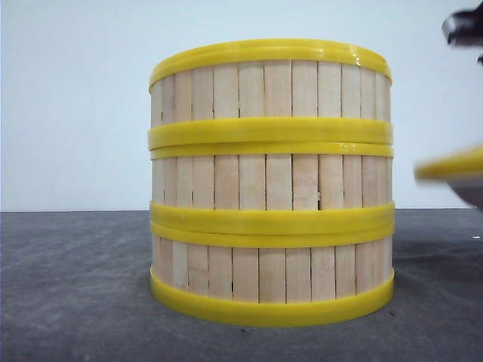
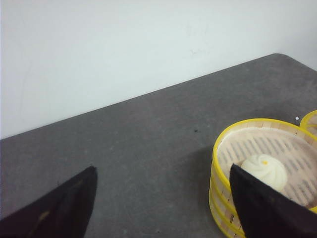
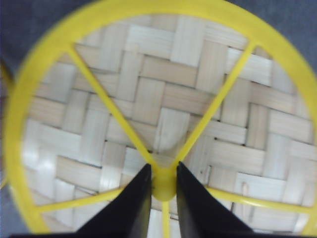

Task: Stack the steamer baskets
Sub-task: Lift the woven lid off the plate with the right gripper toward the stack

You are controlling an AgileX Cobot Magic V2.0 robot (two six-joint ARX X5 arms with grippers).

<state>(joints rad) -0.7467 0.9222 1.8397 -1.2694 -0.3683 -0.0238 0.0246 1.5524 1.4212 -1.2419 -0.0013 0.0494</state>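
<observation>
steamer baskets (image 2: 257,163) stacked, just beside spread left claw (image 2: 163,203)

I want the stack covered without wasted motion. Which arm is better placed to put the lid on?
Right. The right gripper already pinches the lid at its hub, beside the stack. The left gripper is open and holds nothing.
</observation>
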